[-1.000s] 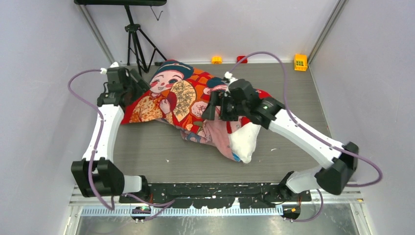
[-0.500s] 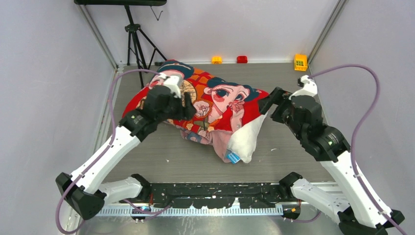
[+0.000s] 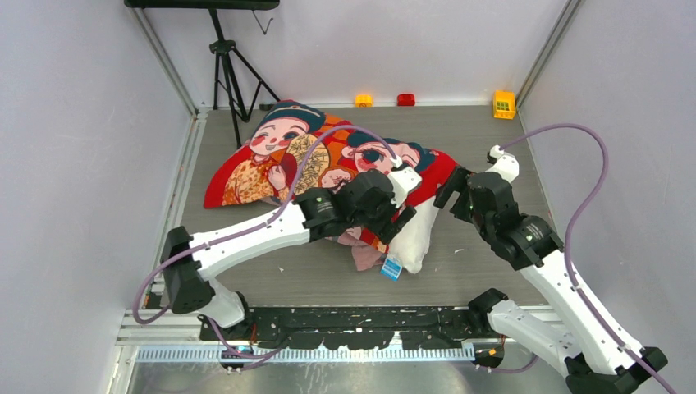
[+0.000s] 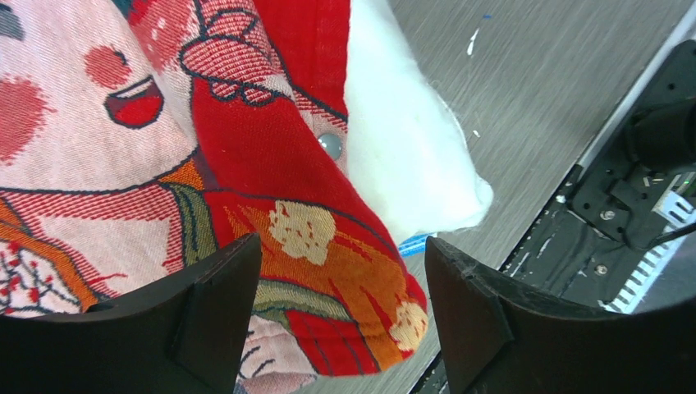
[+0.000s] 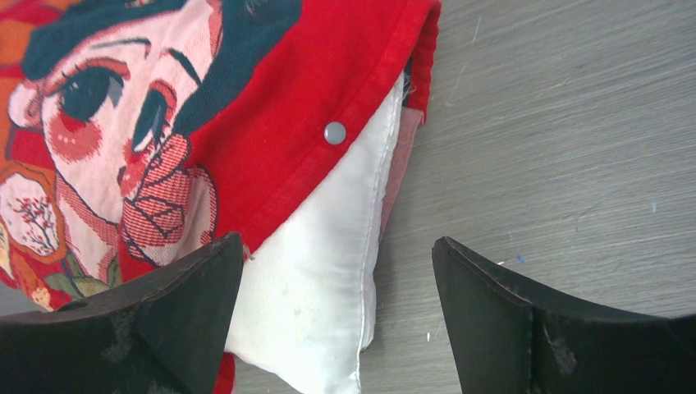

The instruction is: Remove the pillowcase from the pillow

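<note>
On the grey wood-grain table (image 3: pixel 328 275), the plump white rectangular pillow (image 3: pixel 418 234) lay slantwise. Only its near right end showed bare, with a small blue tag (image 3: pixel 391 268) at that corner. The large red printed pillowcase (image 3: pixel 271 160), woven with cartoon dark-haired children in orange and gold, covered the rest of the pillow towards the far left. Its open hem, bearing a grey metal snap (image 5: pixel 334 132), crossed the pillow just short of the bare end, with pinkish-grey lining bunched on the pillow's near left side.

The left arm stretched low and long from its base, reaching rightwards to the pillow's bare end. The left gripper (image 4: pixel 341 254) hung over the hem there, its black fingers spread wide, with red cloth and a white corner showing between them. I could not tell whether they touched the fabric.

The right arm stood folded, elbow low, forearm angled towards the pillow's right side. The right gripper (image 5: pixel 336 246) hovered there, jaws parted wide above hem and white stuffing.
</note>
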